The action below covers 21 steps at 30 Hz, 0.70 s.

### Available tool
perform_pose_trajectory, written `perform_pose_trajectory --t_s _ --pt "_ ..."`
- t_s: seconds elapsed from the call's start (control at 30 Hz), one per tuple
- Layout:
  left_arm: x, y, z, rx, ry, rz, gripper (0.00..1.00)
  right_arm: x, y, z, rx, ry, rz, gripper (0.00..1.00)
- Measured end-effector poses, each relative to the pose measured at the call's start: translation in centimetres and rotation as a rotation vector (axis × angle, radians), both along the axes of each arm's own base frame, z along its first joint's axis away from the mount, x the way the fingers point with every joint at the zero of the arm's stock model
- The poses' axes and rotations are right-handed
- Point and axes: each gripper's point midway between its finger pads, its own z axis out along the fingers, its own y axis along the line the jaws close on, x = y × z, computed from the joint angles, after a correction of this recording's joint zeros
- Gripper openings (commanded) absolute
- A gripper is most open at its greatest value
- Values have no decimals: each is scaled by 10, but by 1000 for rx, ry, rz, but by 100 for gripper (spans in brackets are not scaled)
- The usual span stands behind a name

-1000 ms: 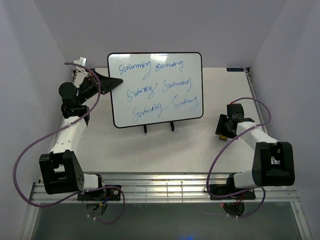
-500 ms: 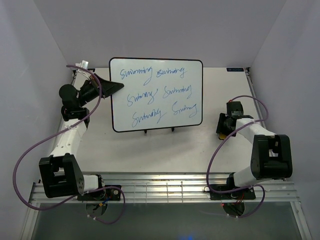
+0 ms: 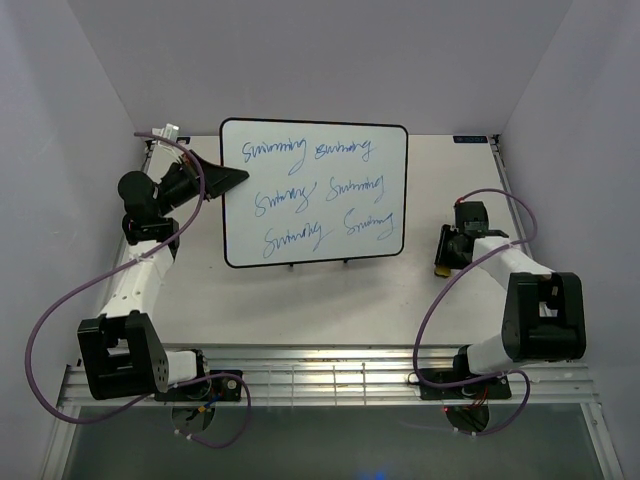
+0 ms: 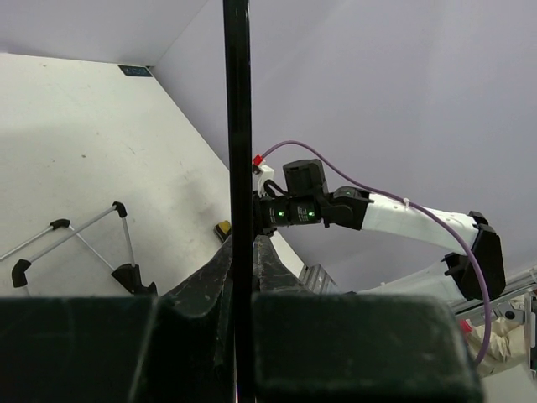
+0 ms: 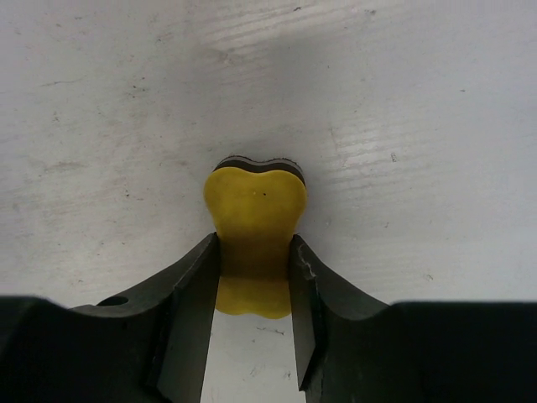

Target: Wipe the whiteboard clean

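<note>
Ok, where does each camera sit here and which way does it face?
Top external: above and behind the robot, looking down on the table; left arm and right arm show.
Left wrist: looks along the left gripper, clamped on the edge of the whiteboard, toward the right arm.
Right wrist: looks down past the right gripper, closed on the yellow eraser.
Shared: top and left wrist both show whiteboard and right arm.

A robotics lab cell: bare white walls (image 3: pixel 300 60) box in a table (image 3: pixel 330 300) bearing left arm (image 3: pixel 140 280) and right arm (image 3: pixel 535 320).

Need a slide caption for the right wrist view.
Right gripper shut on the yellow eraser, pinching its sides over the white table.
</note>
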Motion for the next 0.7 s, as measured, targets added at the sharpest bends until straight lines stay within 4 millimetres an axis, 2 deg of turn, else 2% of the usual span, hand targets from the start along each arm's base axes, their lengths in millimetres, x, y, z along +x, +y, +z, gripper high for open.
perform_pose_trajectory --t_s 0.17,0.27,0.37,0.53,0.6,0.7 --pt "-6 -2 -15 7 19 6 0 3 4 26 22 -78 8 39" --pt "-11 -6 -34 9 66 5 0 5 8 54 44 -155 22 39" --pt "-18 -12 -54 12 121 0 0 11 19 90 97 -248 60 39" --pt "-35 -26 -86 21 192 -11 0 15 55 150 254 -394 193 39" --pt "-45 -36 -99 27 219 -25 0 14 75 166 318 -416 262 39" --pt "-59 -48 -116 31 259 -33 0 5 115 180 420 -410 403 39"
